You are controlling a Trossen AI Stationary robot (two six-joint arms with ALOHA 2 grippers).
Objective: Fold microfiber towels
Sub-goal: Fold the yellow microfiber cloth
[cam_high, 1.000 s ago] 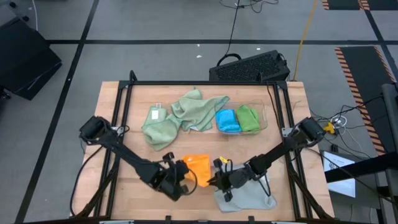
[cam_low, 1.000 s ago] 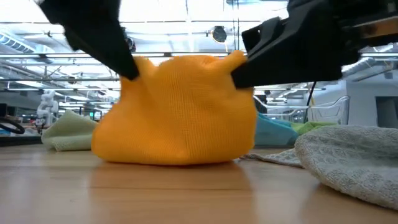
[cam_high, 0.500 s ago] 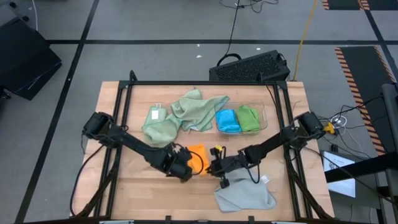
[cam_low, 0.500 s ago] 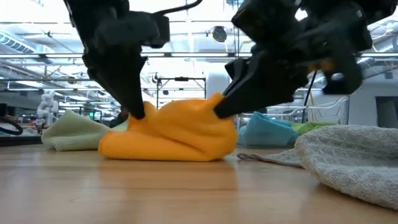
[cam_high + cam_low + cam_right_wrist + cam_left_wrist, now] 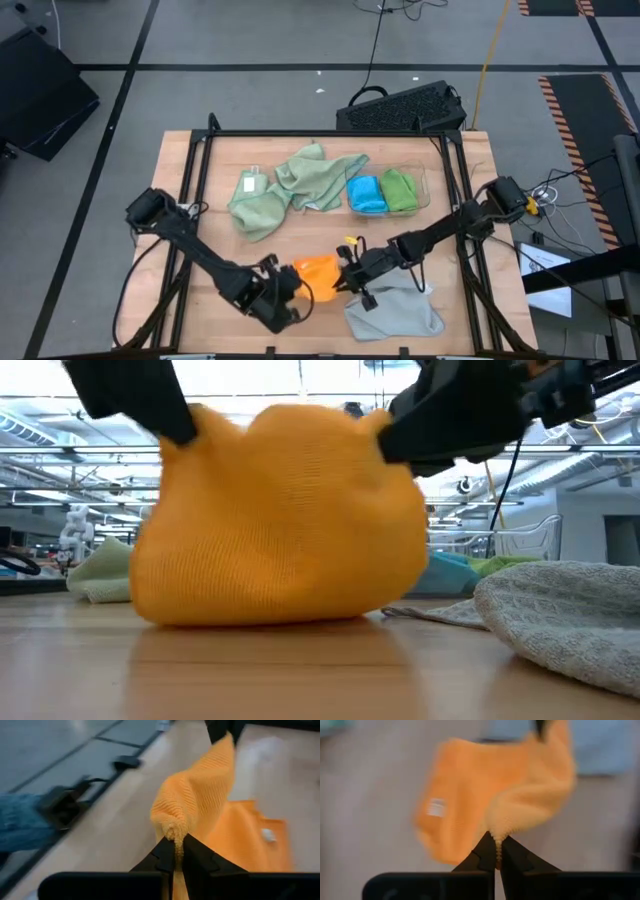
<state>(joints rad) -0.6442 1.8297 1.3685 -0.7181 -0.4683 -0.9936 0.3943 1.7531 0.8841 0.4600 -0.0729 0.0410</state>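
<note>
An orange microfiber towel (image 5: pixel 316 274) is held up near the table's front, between my two grippers. My left gripper (image 5: pixel 293 288) is shut on its left upper corner and my right gripper (image 5: pixel 338 283) on its right upper corner. In the low view the towel (image 5: pixel 280 520) bulges between the two holds. A light grey towel (image 5: pixel 395 312) lies crumpled on the table at the near right. Two pale green towels (image 5: pixel 290 185) lie bunched at the back. A blue towel (image 5: pixel 366 194) and a bright green one (image 5: pixel 399 190) lie folded in a clear tray. My left gripper pinches a bunched corner of the orange towel (image 5: pixel 496 832) between its two fingertips, slanting down from the near left. The cloth hangs away from the fingers, slack. My right gripper pinches the opposite bunched corner (image 5: pixel 173 833) between its fingertips, coming nearly level from the right. The towel sags between the two holds and its lower part (image 5: pixel 270 610) rests on the table.
The clear tray (image 5: pixel 424 186) stands at the back right. A small clear item (image 5: pixel 251 183) lies on the pale green cloth at the back left. Bare wood (image 5: pixel 215 235) lies between the arms and the back row.
Both grippers first carried the orange towel's corners toward the far edge and down, so that the cloth slumped low on the table. They then came back toward the near edge and up, which raised the towel into a tall bulge again. Both stayed shut on it.
</note>
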